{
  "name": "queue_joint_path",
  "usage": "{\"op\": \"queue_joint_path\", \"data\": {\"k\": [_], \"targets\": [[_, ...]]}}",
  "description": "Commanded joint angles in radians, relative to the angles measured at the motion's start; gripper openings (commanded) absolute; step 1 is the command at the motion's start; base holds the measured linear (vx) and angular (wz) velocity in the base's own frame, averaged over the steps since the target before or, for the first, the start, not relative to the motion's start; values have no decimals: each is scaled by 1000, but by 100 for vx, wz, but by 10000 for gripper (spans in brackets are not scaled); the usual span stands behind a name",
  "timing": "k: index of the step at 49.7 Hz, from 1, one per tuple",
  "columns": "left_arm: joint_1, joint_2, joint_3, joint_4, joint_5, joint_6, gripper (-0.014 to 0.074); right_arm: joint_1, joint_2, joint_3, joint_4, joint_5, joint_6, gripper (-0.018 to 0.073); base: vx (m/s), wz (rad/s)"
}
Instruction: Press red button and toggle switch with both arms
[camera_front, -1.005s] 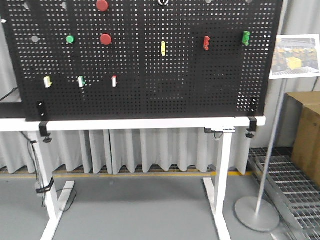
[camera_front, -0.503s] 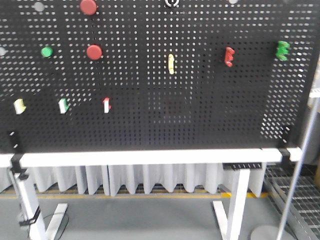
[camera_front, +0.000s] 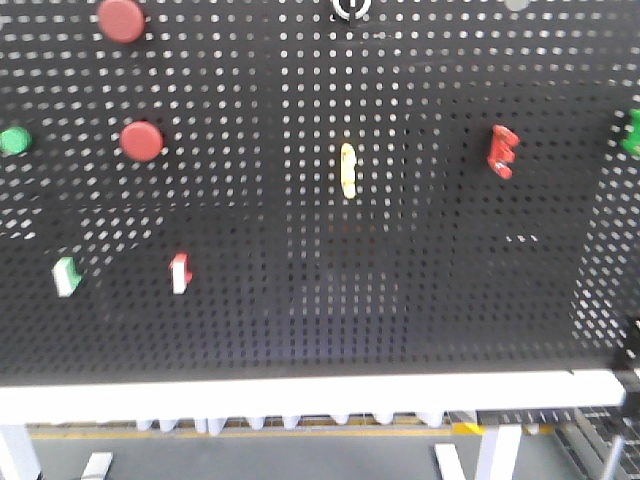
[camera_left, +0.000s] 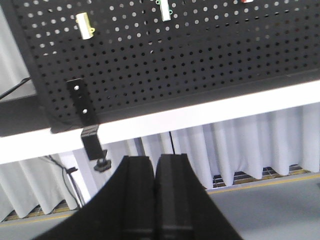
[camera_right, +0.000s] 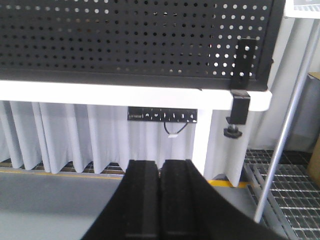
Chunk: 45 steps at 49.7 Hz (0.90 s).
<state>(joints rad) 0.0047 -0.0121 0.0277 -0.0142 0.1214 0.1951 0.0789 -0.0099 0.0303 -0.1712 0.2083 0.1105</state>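
In the front view a black pegboard (camera_front: 300, 300) fills the frame. Two round red buttons are at upper left, one at the top edge (camera_front: 121, 18) and one lower (camera_front: 142, 140). The all-red toggle switch (camera_front: 502, 151) stands upright at the right. No gripper shows in the front view. In the left wrist view my left gripper (camera_left: 155, 159) is shut and empty, low in front of the white table rail (camera_left: 200, 112). In the right wrist view my right gripper (camera_right: 160, 163) is shut and empty, below the rail (camera_right: 125, 94).
On the board are a green button (camera_front: 14, 140), a green-and-white rocker (camera_front: 66, 276), a red-and-white rocker (camera_front: 180, 272), a yellow lever (camera_front: 347, 169) and a green lever (camera_front: 632, 132). Black clamps (camera_left: 92, 145) (camera_right: 239, 107) hold the board. A metal pole (camera_right: 282, 150) stands at the right.
The front view has closed in on the pegboard: its parts look larger and the left ones have shifted left, the right ones right. The stand base has left the view.
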Motion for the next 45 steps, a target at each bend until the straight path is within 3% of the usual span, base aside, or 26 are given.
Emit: {"op": "queue_joint_path", "data": {"k": [1,45], "targets": [[3,5,28,-7,-79,-4,1,-3,-12,11,-4,-82,-3,-3,27,-1],[3,5,28,-7,-79,-4,1,-3,-12,11,-4,-86,-3,-3,12,0]]}}
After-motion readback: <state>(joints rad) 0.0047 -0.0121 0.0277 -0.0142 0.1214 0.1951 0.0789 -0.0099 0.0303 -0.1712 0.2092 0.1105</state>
